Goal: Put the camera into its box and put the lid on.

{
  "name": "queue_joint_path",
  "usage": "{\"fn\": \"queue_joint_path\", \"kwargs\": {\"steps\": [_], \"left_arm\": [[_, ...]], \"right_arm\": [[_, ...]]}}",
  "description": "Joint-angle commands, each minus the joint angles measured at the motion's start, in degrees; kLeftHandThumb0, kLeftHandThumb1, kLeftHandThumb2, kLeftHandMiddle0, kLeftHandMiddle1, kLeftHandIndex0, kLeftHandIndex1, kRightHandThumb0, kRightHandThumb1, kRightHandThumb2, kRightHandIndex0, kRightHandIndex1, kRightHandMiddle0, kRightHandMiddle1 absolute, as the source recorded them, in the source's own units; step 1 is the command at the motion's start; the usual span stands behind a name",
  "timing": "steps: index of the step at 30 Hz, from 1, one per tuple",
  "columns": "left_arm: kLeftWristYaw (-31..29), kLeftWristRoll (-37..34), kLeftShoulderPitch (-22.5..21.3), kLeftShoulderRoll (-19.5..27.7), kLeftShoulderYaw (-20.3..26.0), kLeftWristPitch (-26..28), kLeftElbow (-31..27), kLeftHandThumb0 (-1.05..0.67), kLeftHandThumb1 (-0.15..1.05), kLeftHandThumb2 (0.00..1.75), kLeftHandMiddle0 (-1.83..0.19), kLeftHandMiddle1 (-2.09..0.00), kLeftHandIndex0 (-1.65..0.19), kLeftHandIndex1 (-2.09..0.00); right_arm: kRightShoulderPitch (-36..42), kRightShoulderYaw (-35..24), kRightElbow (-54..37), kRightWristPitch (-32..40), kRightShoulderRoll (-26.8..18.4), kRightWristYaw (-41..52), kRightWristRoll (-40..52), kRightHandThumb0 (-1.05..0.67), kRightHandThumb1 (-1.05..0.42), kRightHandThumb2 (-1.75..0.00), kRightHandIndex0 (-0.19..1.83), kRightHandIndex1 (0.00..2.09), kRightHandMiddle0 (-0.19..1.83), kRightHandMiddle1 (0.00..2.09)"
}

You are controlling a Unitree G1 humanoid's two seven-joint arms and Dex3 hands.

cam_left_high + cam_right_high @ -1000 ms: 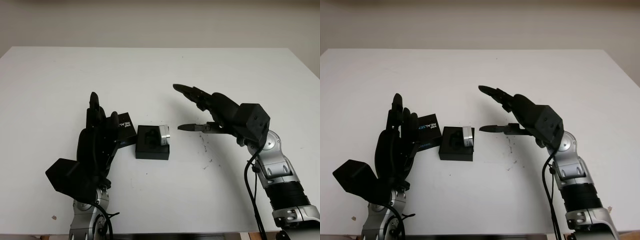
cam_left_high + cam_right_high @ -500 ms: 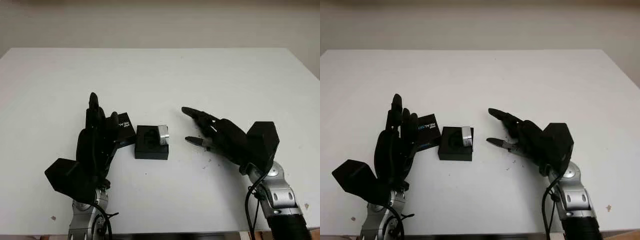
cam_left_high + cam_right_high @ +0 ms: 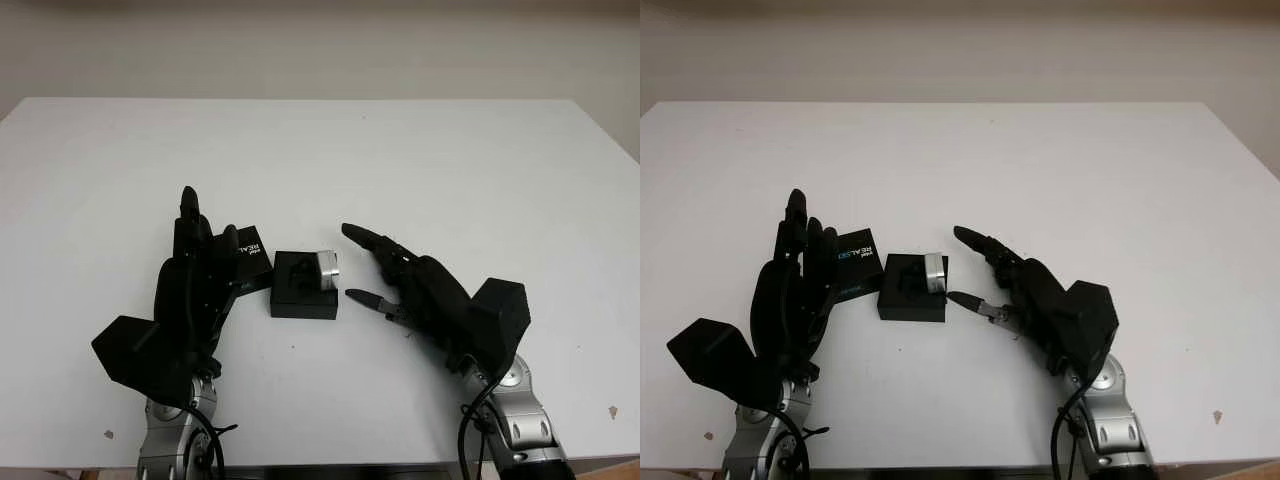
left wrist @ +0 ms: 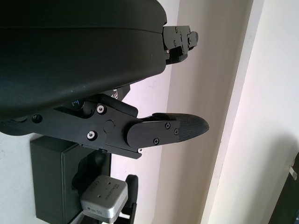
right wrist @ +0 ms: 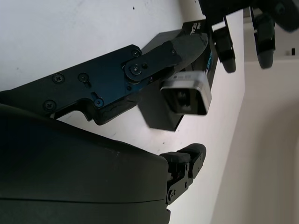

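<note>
- Left hand [image 3: 200,285]: black three-finger hand at the table's near-left, fingers pointing up and away, holding nothing, so open. It stands just left of the lid and, from the head views, partly covers the lid's near edge. Cannot tell if it touches it.
- Flat black cardboard lid with white and blue lettering [image 3: 252,262]: lies on the white table [image 3: 400,160], just left of the box and tilted relative to it. Not on the box, so the lid step is not done.
- Small black square box [image 3: 303,290]: sits open about mid-table, between the two hands. It has a dark moulded insert.
- Small silver metal camera [image 3: 327,268]: in the box at its far-right corner, but it sits proud of the rim and looks tipped, not seated in the recess. Judgement: the camera step is partly done; it needs pressing or nudging down flat before the lid can close.
- Right hand [image 3: 385,275]: black, open, gripping nothing, just right of the box. One lower fingertip [image 3: 352,296] points at the box's right side, very near it; contact unclear. Upper finger extends toward the camera, near but apart.
- Left to do, by my read: seat the camera, pick up the lid, fit it on. Roughly halfway at best.
</note>
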Motion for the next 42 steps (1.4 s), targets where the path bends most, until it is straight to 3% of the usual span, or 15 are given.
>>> {"fn": "queue_joint_path", "kwargs": {"steps": [1,4,10,27,42], "left_arm": [[-0.02,-0.18,-0.51,0.07,0.27,0.10,0.13,-0.55,1.05,0.43,0.04,-0.06,0.09,-0.06],[0.09,-0.15,-0.53,0.11,0.29,0.44,-0.14,-0.55,1.05,0.43,0.04,-0.06,0.08,-0.06],[-0.49,-0.30,-0.41,0.20,0.14,-0.02,0.03,-0.55,1.05,0.42,0.05,-0.05,0.09,-0.06],[-0.18,0.05,-0.30,-0.26,-0.17,-0.04,0.26,-0.54,1.05,0.44,0.05,-0.05,0.09,-0.05],[-0.23,-0.32,-0.39,-0.57,-0.21,0.04,0.42,-0.54,1.05,0.43,0.05,-0.05,0.09,-0.05]], "right_arm": [[-0.04,0.45,0.50,-2.05,0.20,-0.37,-0.62,-0.65,-0.90,-0.05,-0.14,0.05,0.02,0.64],[-0.23,0.84,0.90,-2.99,0.45,-0.86,-1.31,-0.62,-0.89,-0.05,-0.13,0.06,-0.12,0.91],[-0.54,1.57,1.77,-5.04,0.41,-2.58,-3.47,-0.58,-0.91,-0.06,-0.10,0.07,-0.13,1.06],[-1.13,2.08,3.80,-5.16,1.47,-5.13,-4.60,-0.43,-0.99,-0.07,-0.07,0.06,-0.11,1.22],[-1.78,2.24,5.41,-5.46,2.10,-2.72,-2.20,-0.48,-1.02,-0.06,-0.05,0.06,-0.16,1.37]]}}
